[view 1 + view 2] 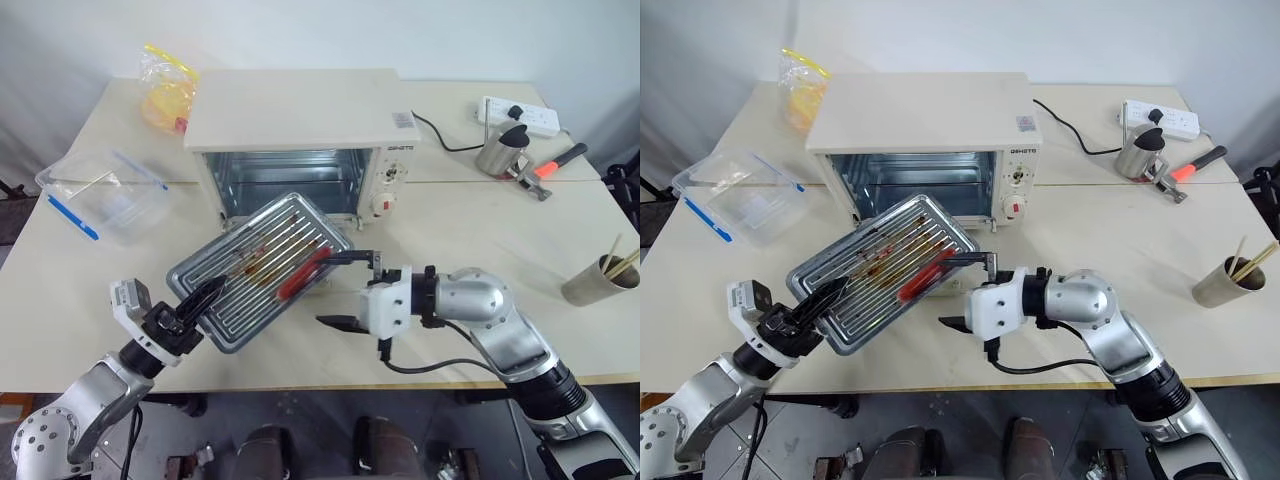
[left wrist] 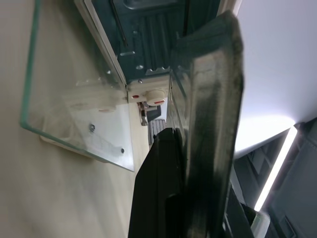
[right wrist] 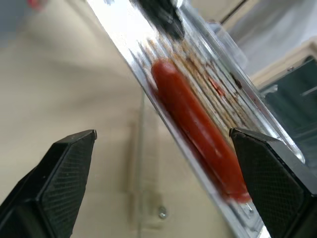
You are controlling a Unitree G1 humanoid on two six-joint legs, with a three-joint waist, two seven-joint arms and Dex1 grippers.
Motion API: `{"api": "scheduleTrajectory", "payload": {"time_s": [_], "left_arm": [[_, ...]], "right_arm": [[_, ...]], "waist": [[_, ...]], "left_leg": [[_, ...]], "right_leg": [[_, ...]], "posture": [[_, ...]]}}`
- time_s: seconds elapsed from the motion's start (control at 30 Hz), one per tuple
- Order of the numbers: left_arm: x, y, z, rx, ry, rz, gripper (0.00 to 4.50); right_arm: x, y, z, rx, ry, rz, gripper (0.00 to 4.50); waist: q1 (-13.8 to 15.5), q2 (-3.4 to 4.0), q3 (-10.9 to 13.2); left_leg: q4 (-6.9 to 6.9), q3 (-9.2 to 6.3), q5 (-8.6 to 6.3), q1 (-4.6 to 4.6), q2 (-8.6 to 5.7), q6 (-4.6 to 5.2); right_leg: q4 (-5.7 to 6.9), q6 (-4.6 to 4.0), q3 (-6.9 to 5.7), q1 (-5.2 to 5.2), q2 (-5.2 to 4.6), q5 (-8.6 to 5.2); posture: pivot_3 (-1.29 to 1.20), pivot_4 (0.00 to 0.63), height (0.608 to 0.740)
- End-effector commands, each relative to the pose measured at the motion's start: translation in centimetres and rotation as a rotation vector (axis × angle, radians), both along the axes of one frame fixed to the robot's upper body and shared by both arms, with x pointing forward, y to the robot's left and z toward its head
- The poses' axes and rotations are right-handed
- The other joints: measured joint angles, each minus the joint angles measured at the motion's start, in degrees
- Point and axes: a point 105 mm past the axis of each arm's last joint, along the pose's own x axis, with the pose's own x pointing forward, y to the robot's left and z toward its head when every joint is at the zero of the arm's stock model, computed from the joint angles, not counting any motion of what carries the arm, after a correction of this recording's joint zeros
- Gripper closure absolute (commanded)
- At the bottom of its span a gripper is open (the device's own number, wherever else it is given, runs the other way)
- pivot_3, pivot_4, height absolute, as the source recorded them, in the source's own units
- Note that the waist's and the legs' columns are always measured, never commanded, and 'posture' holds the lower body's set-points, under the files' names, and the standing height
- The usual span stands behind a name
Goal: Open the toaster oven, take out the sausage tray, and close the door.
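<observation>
Left pincer [image 1: 195,300] clamped tight on the near left rim of the sausage tray [image 1: 260,270], holding it tilted above the counter [image 1: 500,230], in front of the toaster oven [image 1: 300,140]. Right pincer [image 1: 350,290] spread wide, fingers [image 3: 64,173] apart on either side of the tray's right end, gripping nothing, just beside the red sausage [image 1: 303,273] lying along the tray's ridged, grease-stained bottom.

Toaster oven standing near the counter's far edge, toward the middle, cavity open, door [image 2: 74,99] folded down flat with its glass pane close over the counter top beneath the lifted tray. Black cord [image 1: 440,140] trailing from the oven's right side toward a white power strip [image 1: 520,115] at the far right corner.

Clear plastic container [image 1: 105,195] with blue trim near the left edge. Yellow bag [image 1: 168,90] at the far left corner. Metal jug [image 1: 500,150] near the power strip, orange-handled tool [image 1: 555,162] beside it. Paper cup [image 1: 600,280] with sticks at the right edge.
</observation>
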Motion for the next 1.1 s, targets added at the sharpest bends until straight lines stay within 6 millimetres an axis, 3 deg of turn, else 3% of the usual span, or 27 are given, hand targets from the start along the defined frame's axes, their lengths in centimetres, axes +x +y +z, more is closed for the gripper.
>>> {"api": "scheduleTrajectory", "payload": {"time_s": [0.03, 0.3, 0.33, 0.43, 0.77, 0.83, 1.1], "left_arm": [[-1.4, 0.5, 1.0, -0.025, -0.061, 0.033, 4.5], [-3.5, 0.7, 0.5, -0.085, -0.05, 0.147, 4.5], [-3.8, 0.7, 0.5, -0.098, -0.046, 0.172, 4.5], [-4.8, 0.9, 0.5, -0.132, -0.045, 0.245, 4.5], [-6.9, 3.3, 0.0, -0.171, -0.01, 0.49, 4.5], [-7.5, 3.9, -0.2, -0.176, -0.008, 0.545, 4.5], [-10.1, 11.2, -0.1, -0.15, -0.071, 0.924, 4.5]], "right_arm": [[-0.4, -2.9, 1.0, 0.04, 0.139, 0.072, 0.01], [1.6, -7.2, -0.5, -0.043, 0.264, 0.007, 0.01], [2.0, -7.7, -0.7, -0.035, 0.276, 0.008, 0.18], [2.7, -8.8, -1.3, -0.034, 0.314, 0.01, 0.9], [5.0, -9.8, -3.6, -0.08, 0.365, -0.001, 4.37], [5.5, -9.7, -4.0, -0.081, 0.368, -0.01, 4.44], [5.4, -9.3, -8.1, -0.172, 0.396, -0.01, 4.44]], "waist": [[-0.02, 0.0, 0.0], [0.01, 0.0, 0.0], [0.02, 0.0, 0.0], [-0.04, 0.01, 0.0], [-0.12, 0.05, 0.03], [-0.13, 0.07, 0.04], [-0.02, 0.09, 0.05]], "left_leg": [[0.0, 0.0, -0.01, 0.0, 0.0, 0.01], [0.08, 0.03, -0.04, 0.0, 0.02, 0.06], [0.08, 0.05, -0.05, 0.0, 0.02, 0.07], [0.1, 0.09, -0.06, -0.01, 0.02, 0.08], [0.52, 0.12, -0.25, -0.06, 0.1, 0.14], [0.57, 0.18, -0.31, -0.06, 0.13, 0.17], [0.63, 0.21, -0.41, -0.08, 0.19, 0.17]], "right_leg": [[-0.01, 0.0, 0.0, 0.0, 0.0, 0.0], [-0.1, -0.02, 0.03, 0.04, 0.0, -0.01], [-0.11, -0.02, 0.04, 0.05, 0.0, -0.01], [-0.17, -0.03, 0.06, 0.04, 0.0, 0.0], [-0.35, -0.1, 0.1, 0.05, 0.01, -0.04], [-0.35, -0.1, 0.15, 0.05, 0.02, -0.04], [-0.45, -0.13, 0.15, 0.06, 0.09, -0.05]], "posture": [[0.0, 0.15, 0.74], [0.0, 0.15, 0.74], [0.0, 0.15, 0.74], [0.0, 0.15, 0.74], [0.0, 0.15, 0.74], [0.0, 0.15, 0.74], [0.0, 0.15, 0.74]]}}
